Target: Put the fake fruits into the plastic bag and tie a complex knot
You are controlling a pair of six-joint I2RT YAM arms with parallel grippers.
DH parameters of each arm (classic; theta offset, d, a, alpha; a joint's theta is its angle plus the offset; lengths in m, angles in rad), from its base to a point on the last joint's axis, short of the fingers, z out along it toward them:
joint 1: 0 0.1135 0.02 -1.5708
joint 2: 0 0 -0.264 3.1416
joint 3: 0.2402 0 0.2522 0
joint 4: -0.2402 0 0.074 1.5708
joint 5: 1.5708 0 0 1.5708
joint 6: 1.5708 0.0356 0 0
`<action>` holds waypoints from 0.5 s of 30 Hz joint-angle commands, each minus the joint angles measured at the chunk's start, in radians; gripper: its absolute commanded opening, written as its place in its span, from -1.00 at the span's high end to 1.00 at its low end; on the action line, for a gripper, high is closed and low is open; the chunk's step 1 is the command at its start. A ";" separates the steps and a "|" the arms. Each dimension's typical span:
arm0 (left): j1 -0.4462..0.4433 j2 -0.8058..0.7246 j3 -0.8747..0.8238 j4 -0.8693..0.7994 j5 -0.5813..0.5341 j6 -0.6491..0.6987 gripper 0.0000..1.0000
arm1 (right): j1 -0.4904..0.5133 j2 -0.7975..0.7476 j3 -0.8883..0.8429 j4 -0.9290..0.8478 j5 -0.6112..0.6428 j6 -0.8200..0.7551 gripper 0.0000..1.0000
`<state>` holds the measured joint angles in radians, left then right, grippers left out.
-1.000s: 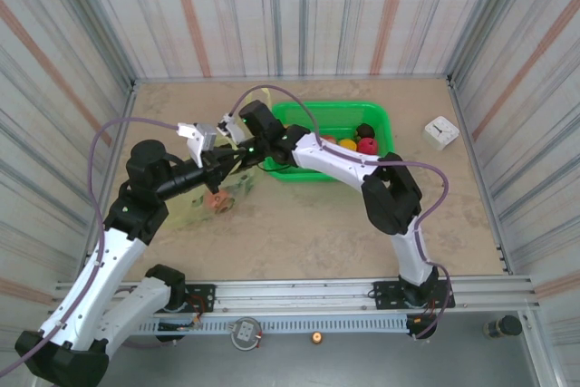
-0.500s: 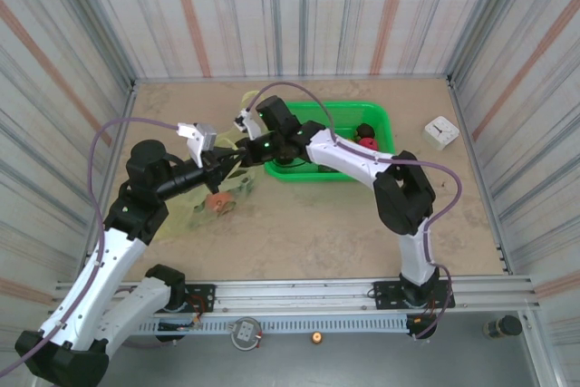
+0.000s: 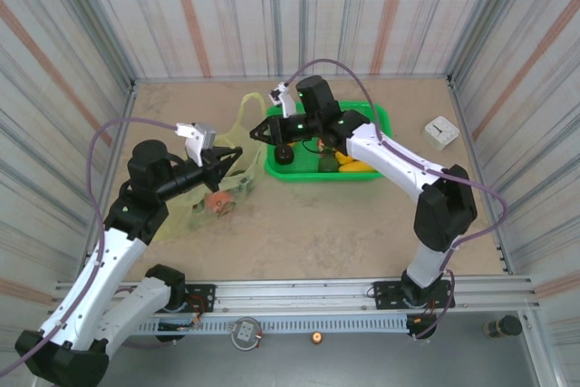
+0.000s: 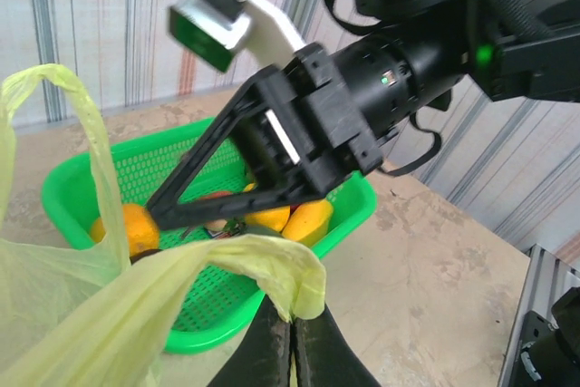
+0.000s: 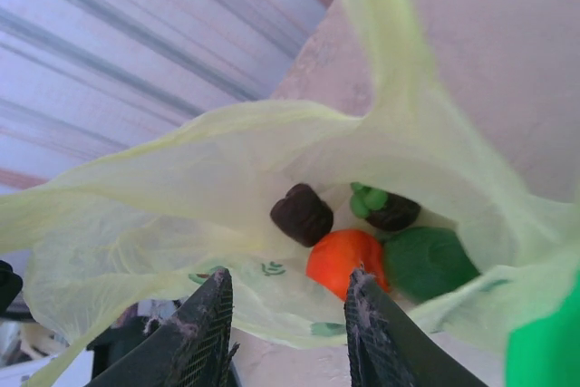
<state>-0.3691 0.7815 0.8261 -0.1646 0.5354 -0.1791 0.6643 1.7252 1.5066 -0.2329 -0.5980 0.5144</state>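
The yellow-green plastic bag (image 3: 186, 217) lies left of centre with its mouth held up. My left gripper (image 3: 239, 159) is shut on the bag's rim (image 4: 288, 280). Inside the bag (image 5: 163, 215) lie a dark brown fruit (image 5: 302, 214), an orange one (image 5: 349, 260), a dark green one (image 5: 428, 264) and a dark one with a green top (image 5: 388, 208). My right gripper (image 5: 285, 301) hangs open and empty just outside the bag's mouth, over the left end of the basket (image 3: 258, 131). More fake fruits, yellow (image 3: 349, 166) and dark (image 3: 285, 153), sit in the basket.
The rigid green basket (image 3: 379, 115) stands behind and right of the bag, its near rim (image 4: 362, 208) close to my left fingers. A small white box (image 3: 441, 131) sits at the far right. Striped walls enclose the table on three sides.
My right arm has drawn back to the right from over the bag, uncovering the basket's fruits, and its jaws have narrowed. The left gripper has kept its hold on the rim.
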 commanded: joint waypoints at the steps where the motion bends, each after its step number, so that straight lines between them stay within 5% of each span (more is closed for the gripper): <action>1: -0.007 -0.002 0.005 -0.023 -0.031 0.023 1.00 | -0.039 -0.068 -0.059 -0.025 0.050 -0.014 0.26; 8: -0.006 -0.003 0.005 -0.024 -0.035 0.025 1.00 | -0.126 -0.086 -0.167 -0.055 0.140 0.015 0.20; 15: -0.007 0.005 0.004 -0.016 -0.021 0.023 1.00 | -0.124 0.109 -0.019 -0.282 0.262 0.004 -0.12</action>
<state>-0.3691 0.7845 0.8261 -0.1825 0.5114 -0.1783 0.5327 1.7569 1.4315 -0.3874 -0.4042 0.5156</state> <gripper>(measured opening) 0.049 0.555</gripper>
